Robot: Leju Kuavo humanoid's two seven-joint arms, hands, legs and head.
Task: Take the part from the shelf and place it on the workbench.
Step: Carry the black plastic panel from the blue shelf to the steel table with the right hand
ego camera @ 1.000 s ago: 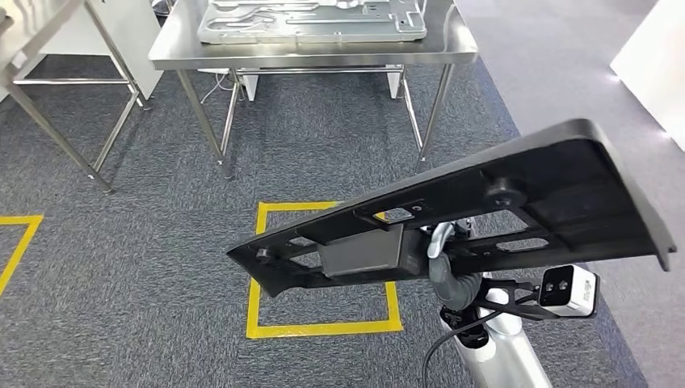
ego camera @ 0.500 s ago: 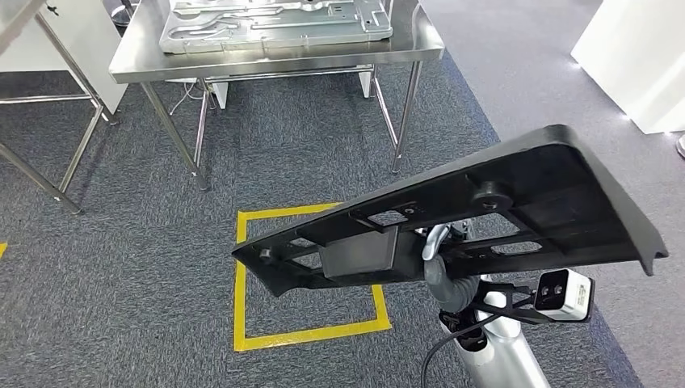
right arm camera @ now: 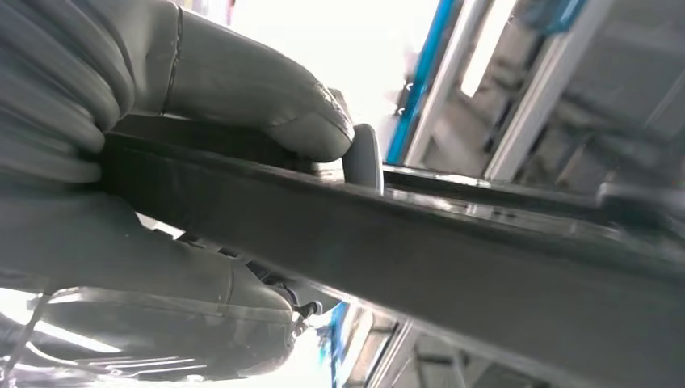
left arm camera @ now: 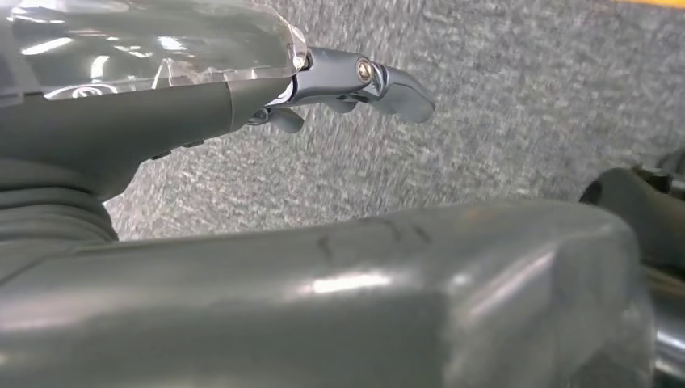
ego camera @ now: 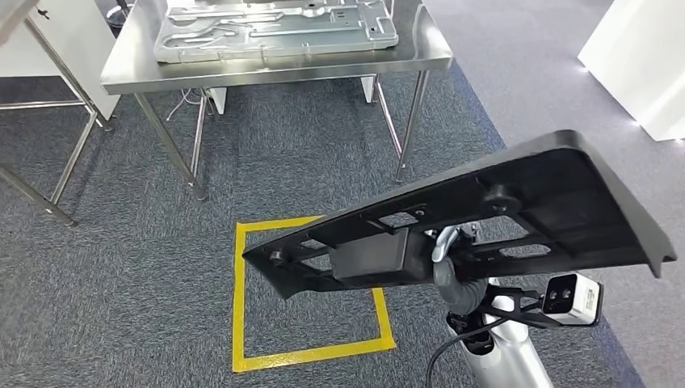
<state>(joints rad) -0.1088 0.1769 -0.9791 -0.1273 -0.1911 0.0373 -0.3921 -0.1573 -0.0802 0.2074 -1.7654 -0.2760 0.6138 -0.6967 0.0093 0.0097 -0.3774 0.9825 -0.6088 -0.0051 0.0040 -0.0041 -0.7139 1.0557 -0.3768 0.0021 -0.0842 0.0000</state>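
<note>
Carry leg, walking toward the bench. Left to right in the head view:

Far left: legs of a second bare steel frame table (ego camera: 48, 174). Not your target, so steer clear of it.

Upper left-centre: the stainless steel workbench (ego camera: 275, 61) with a pressed silver metal panel (ego camera: 275, 28) lying on most of its top. That's the drop-off. Bare steel is visible mostly along the front edge and at the right end, so plan the landing there or across the panel; decide before you arrive, not while reaching.

Centre floor: the yellow taped square on the grey carpet (ego camera: 238, 299). It looks like the standing mark in front of the bench. Square up to it before you extend the arm.

Centre to right: the long black moulded plastic part (ego camera: 485, 218), held in the air, well short of the bench, tilted with its right end higher. Your right hand (ego camera: 452, 271) grips it from beneath near the middle; the right wrist view shows the thumb (right arm camera: 266, 105) pressed on one face and the fingers wrapped round the other, closed firmly on the rib. It's a one-point hold on a long piece, so expect swing. Keep steps slow and the wrist steady, and level the part before lowering.

Left hand (left arm camera: 355, 81): it holds nothing, fingers loosely extended over the carpet. Bring it up under the part's low left end if you need support for placement.
</note>
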